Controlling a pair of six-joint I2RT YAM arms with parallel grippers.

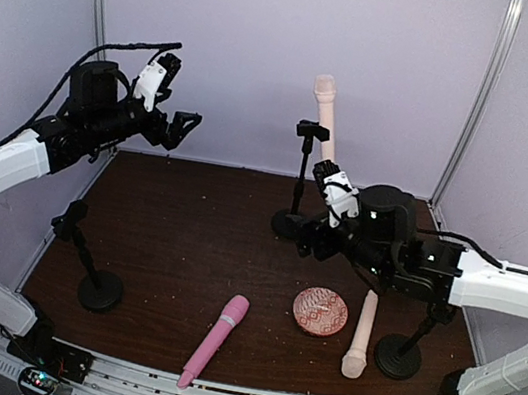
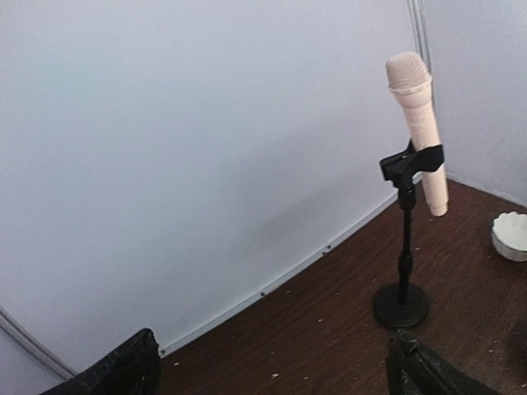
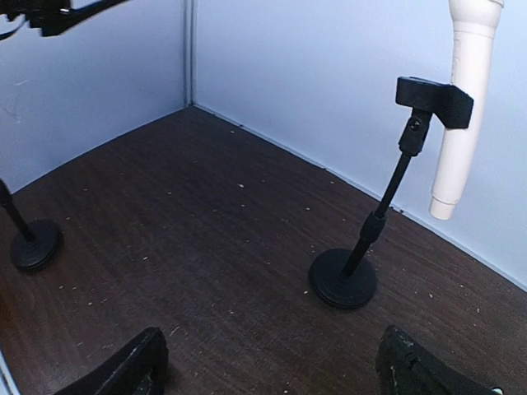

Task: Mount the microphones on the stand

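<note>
One pale cream microphone stands clipped in the back stand; it also shows in the left wrist view and the right wrist view. A second cream microphone lies on the table by the right stand. The pink microphone lies near the front edge. The left stand has an empty clip. My left gripper is open and empty, raised at the back left. My right gripper is open and empty, raised beside the back stand.
A round patterned pink dish sits between the pink microphone and the lying cream one. White walls close the table at the back and both sides. The left stand's base shows in the right wrist view.
</note>
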